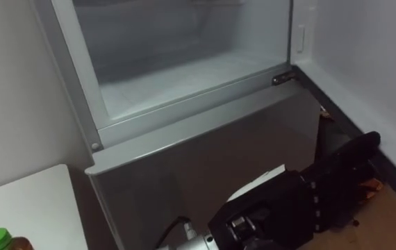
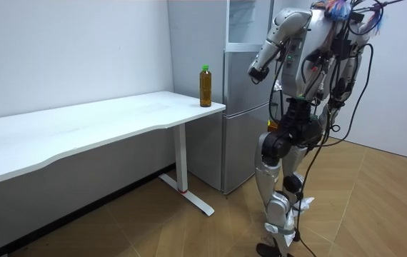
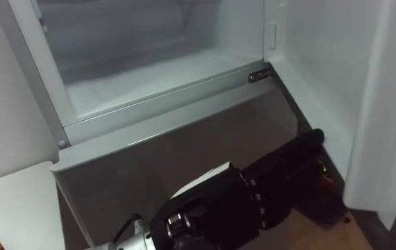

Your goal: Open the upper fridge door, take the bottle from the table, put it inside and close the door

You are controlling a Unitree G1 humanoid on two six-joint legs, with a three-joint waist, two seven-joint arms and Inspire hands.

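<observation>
Robot standing at the open upper fridge compartment (image 1: 184, 80). The green-capped bottle (image 2: 205, 86) is standing upright and untouched near the corner of the white table (image 2: 103, 121), just beside the fridge. Likely hazards: because the bottle is sitting near the table's edge, a sweeping reach risks toppling it, and the open fridge door (image 3: 392, 104) may be drifting shut meanwhile. The left hand (image 1: 302, 198) is at the inner edge of the open upper fridge door, fingers stretched out, holding nothing.
</observation>
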